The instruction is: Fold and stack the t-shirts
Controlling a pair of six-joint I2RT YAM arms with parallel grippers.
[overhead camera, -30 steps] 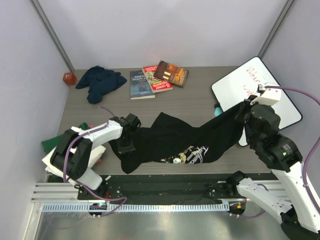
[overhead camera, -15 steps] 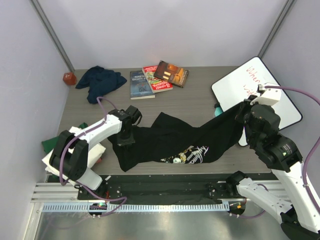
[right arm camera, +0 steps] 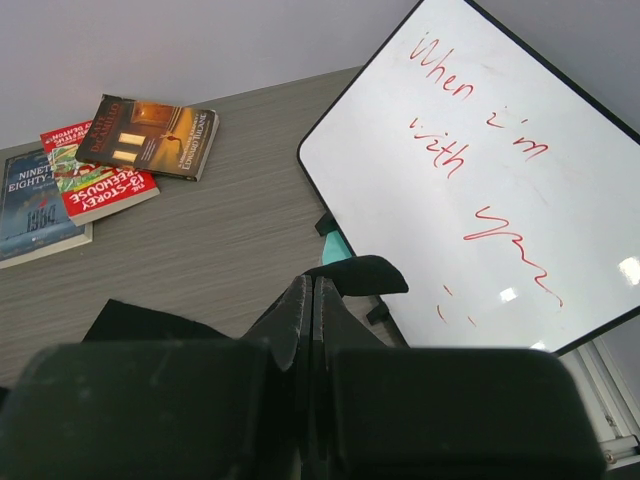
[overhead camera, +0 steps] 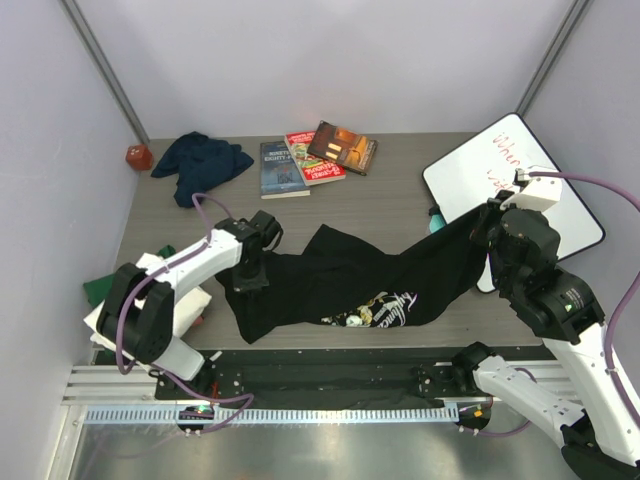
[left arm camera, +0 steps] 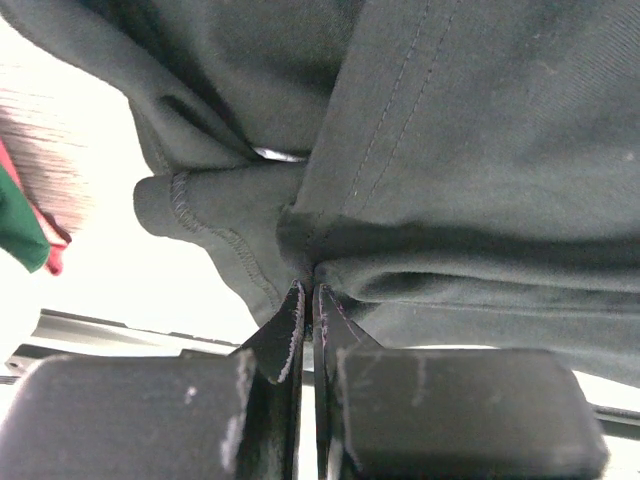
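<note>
Both left fingers (left arm camera: 282, 345) now on black t-shirt (overhead camera: 350, 282)

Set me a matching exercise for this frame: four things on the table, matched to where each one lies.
Things:
1. black t-shirt
2. navy t-shirt
3. books
4. whiteboard

Places:
A. far left corner, crumpled
B. right side, red handwriting on it
C. far edge, middle
D. stretched across the near middle

Pairs: 1-D, 2-A, 3-C, 4-B
</note>
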